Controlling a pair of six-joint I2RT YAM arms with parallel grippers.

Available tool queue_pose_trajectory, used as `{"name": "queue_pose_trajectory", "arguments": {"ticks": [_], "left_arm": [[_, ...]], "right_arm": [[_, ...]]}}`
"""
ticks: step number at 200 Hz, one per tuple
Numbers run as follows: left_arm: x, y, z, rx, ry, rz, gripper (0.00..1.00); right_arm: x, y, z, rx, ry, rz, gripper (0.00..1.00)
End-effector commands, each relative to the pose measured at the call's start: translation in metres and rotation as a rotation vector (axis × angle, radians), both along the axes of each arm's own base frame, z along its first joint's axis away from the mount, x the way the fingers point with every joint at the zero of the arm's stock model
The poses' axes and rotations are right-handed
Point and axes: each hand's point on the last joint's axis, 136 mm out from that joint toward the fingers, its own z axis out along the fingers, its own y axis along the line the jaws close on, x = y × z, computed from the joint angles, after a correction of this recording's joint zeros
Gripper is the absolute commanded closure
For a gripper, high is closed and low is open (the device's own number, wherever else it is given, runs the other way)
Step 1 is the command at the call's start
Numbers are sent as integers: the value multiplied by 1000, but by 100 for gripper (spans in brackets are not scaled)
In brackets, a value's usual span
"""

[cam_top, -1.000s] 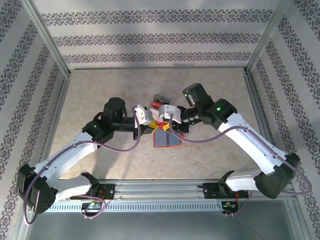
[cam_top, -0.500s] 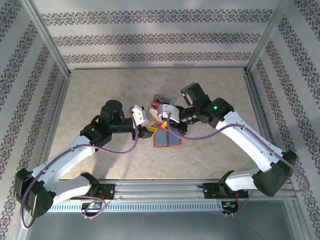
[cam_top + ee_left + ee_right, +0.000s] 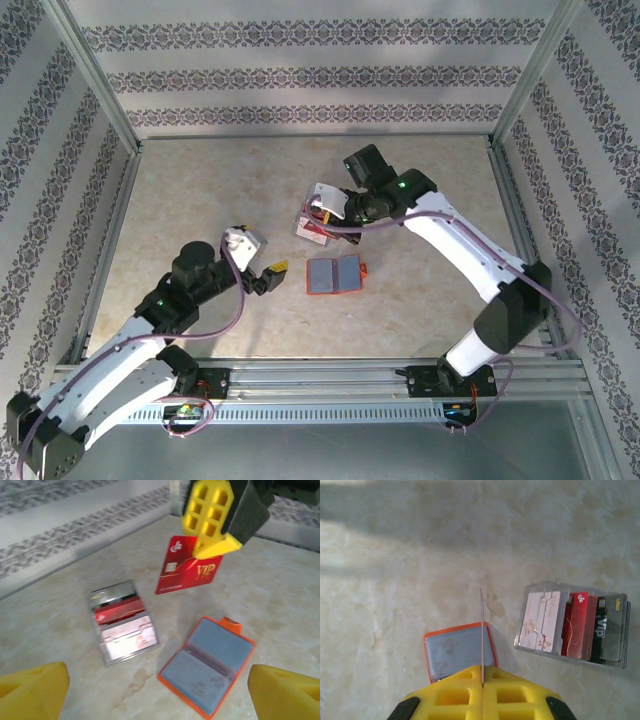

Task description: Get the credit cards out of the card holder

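card holder (image 3: 335,274): lies open flat near centre of table (image 3: 200,190), grey-blue pockets up, orange tab at its 3 o'clock in top view.
holder handling: judged light, soft, hinged. Prob slides on the smooth top, so pin one flap before pulling anything out. Can't tell if any cards are left in the pockets.
red card (image 3: 187,570): off the table, hangs below R gripper (image 3: 215,517), VIP print facing the L wrist cam.
card handling: judged v light, thin, stiff, slick plastic. Best taken by a short end, flat faces betw the pads. A shallow pinch could let it pivot or slip.
R gripper state: closed tight on the card's top edge. R wrist view has the card edge-on betw the yellow fingers.
R arm pose: stretched out over table, wrist bent down, gripper above clear box (image 3: 312,228), at 11 o'clock of holder.
clear box: stands on table, several cards on edge inside (white, red, dark).
L gripper (image 3: 271,271) state: jaws spread wide, nothing in them.
L arm pose: raised, elbow bent, gripper at 9 o'clock of holder, apart from it, aimed at holder + box.
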Motion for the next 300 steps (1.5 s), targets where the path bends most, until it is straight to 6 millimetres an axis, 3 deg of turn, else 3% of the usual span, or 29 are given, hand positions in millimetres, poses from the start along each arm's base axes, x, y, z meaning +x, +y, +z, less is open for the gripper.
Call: {"name": "queue_pose_trajectory", "arguments": {"ticks": [1, 49, 120, 181, 300], "left_arm": [[4, 35, 2, -32, 14, 203, 3], [-8, 54, -6, -1, 77, 266, 0], [-7, 63, -16, 43, 102, 308, 0], [-8, 61, -21, 56, 118, 299, 0], [-8, 61, -27, 56, 133, 300, 0]], "right_arm": [[19, -6, -11, -59, 33, -79, 100], [66, -5, -37, -135, 63, -169, 100], [106, 4, -69, -228, 66, -171, 100], [125, 11, -92, -254, 97, -168, 100], [137, 7, -121, -304, 136, -200, 100]]}}
